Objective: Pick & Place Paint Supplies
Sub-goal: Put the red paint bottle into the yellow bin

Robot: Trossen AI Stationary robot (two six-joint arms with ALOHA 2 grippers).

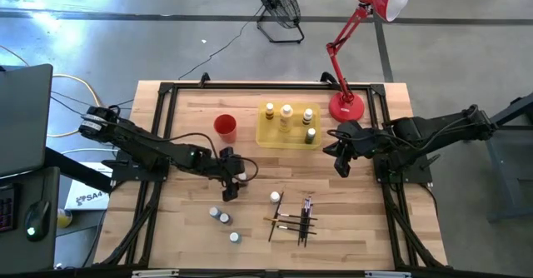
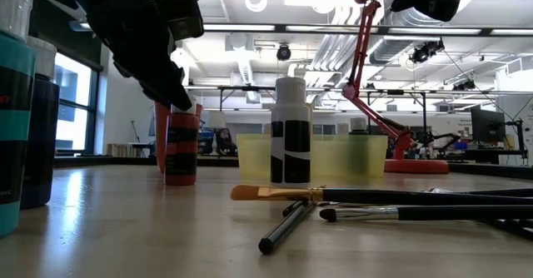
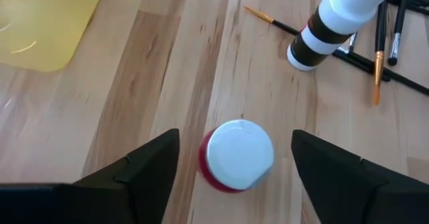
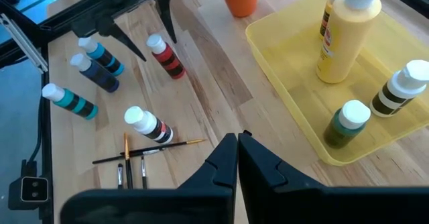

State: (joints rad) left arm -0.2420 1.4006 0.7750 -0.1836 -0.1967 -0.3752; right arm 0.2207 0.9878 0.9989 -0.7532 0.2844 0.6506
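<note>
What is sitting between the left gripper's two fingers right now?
A white-capped red bottle stands between the open fingers of the left gripper, with a gap on either side of it. The left wrist view shows this.

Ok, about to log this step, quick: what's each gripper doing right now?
Left gripper: open, fingers either side of the red bottle, not gripping it.
Right gripper: shut, holding nothing, near the yellow tray.

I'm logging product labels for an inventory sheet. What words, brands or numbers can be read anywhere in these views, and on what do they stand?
"SA4": on the white box beside the table's left edge in the high view; it may be part of a longer text.
Yellow bottle's label in the translucent yellow tray: print too small to read.
Teal bottle in the low view: red marks at the edge, cut off, unreadable.
Nothing else legible.
</note>
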